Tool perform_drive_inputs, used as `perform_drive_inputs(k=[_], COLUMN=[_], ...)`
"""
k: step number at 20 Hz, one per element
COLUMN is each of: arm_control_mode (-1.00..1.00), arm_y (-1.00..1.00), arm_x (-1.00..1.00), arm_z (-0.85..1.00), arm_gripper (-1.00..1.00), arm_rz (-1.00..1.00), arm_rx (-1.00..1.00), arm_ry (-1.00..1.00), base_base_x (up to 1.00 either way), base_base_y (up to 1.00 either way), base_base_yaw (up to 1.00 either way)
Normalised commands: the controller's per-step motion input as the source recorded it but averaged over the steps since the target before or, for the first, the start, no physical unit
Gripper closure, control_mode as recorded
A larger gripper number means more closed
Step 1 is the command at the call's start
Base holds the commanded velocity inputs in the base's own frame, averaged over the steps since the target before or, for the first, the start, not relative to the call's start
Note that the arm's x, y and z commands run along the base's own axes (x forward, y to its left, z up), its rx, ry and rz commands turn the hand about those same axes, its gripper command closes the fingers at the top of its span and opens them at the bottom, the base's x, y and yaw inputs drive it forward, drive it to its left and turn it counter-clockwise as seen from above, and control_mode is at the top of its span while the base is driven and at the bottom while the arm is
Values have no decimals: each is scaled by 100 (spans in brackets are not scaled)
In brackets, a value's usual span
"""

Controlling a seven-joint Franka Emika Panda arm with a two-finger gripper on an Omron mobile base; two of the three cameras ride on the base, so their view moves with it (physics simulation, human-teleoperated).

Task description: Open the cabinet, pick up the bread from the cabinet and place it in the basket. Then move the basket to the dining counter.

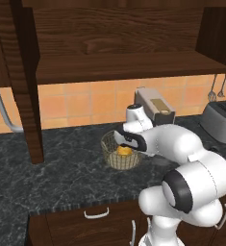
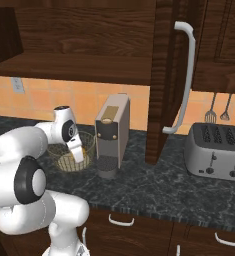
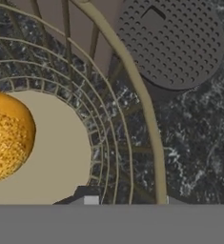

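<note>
Bread [image 3: 6, 138] lying on basket [image 3: 132, 95] floor, at 9 o'clock in hand view. Jaws straddling basket rim at 6 o'clock, seemingly closing on wire wall for carry; grip not confirmable. Basket on black desk [image 1: 61, 168], coffee machine [image 2: 113, 132] at 1 o'clock. Cabinet [image 1: 23, 72] doors open.

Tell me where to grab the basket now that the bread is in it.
Take the basket by its top rim, coming from above with one finger inside the wire wall and one outside. It stands upright and open-topped, and the bread lies on the bottom, away from that side's wall.
</note>
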Motion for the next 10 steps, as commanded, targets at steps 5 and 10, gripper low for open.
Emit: perform_drive_inputs(k=[5,10], arm_control_mode=[-100,-100], arm_y=[19,22], arm_x=[-18,-61], arm_z=[22,60], arm_gripper=[100,100], arm_rz=[0,0], arm_rx=[8,9], arm_ry=[-6,-32], base_base_x=[0,0], base_base_y=[0,0], base_base_yaw=[0,0])
